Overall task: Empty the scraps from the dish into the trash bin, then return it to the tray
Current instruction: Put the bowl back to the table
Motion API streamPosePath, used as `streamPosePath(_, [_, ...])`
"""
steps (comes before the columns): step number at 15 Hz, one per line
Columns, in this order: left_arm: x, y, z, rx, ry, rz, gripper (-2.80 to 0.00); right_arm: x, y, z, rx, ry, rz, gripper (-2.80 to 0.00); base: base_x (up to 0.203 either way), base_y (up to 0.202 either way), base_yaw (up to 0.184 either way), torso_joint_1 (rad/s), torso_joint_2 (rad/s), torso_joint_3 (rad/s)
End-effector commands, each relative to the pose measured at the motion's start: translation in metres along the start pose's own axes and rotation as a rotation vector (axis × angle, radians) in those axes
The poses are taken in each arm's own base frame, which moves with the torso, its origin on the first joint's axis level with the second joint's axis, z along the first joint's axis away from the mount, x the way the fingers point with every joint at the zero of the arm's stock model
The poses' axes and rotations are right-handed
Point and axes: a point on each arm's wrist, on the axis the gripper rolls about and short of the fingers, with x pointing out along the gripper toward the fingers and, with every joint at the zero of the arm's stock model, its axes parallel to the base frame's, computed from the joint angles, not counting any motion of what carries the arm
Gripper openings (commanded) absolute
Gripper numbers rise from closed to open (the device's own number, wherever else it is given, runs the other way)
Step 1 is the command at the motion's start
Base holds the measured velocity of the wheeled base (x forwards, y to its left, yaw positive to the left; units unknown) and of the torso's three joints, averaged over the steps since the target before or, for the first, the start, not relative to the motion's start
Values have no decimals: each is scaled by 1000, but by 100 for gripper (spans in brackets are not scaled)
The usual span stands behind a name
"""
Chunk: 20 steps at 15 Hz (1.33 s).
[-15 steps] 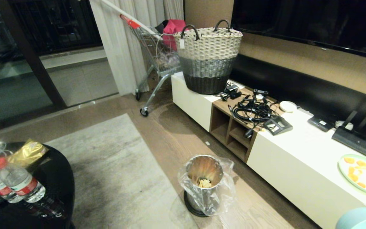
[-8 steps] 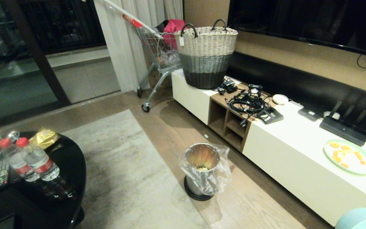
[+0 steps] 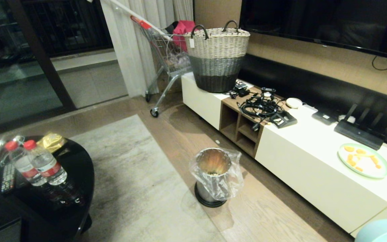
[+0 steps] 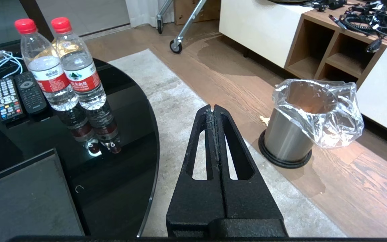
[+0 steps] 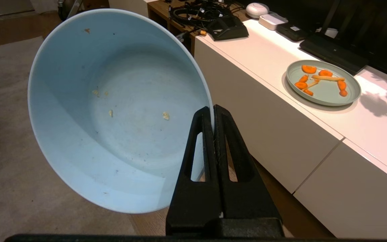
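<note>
Between right gripper point(image 5: 213, 116) jaws, dish point(image 5: 113, 111) rim

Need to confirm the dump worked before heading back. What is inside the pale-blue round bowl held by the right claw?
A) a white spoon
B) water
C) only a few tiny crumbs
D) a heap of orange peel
C: the pale-blue round bowl, pinched at its rim by the right claw, shows only a few specks.

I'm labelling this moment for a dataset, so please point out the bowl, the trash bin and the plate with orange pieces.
bowl point(image 5: 119, 111): right wrist view, on its inner bottom.
trash bin point(image 3: 213, 161): head view, on the inside of its metal wall.
plate point(image 5: 328, 92): right wrist view, on a bare part of its surface.
</note>
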Motion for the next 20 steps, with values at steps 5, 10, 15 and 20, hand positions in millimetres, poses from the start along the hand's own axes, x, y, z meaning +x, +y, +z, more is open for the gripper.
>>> streamPosePath(5, [0, 0, 0, 0, -1, 0, -280, 0, 0, 0, -1, 1, 0, -280, 0, 0, 0, 0, 0, 0])
streamPosePath(10, [0, 0, 0, 0, -1, 0, -280, 0, 0, 0, -2, 0, 1, -280, 0, 0, 0, 0, 0, 0])
streamPosePath(15, [0, 0, 0, 0, -1, 0, -280, 0, 0, 0, -1, 1, 2, -280, 0, 0, 0, 0, 0, 0])
streamPosePath(20, [0, 0, 0, 0, -1, 0, -280, 0, 0, 0, 1, 2, 2, -280, 0, 0, 0, 0, 0, 0])
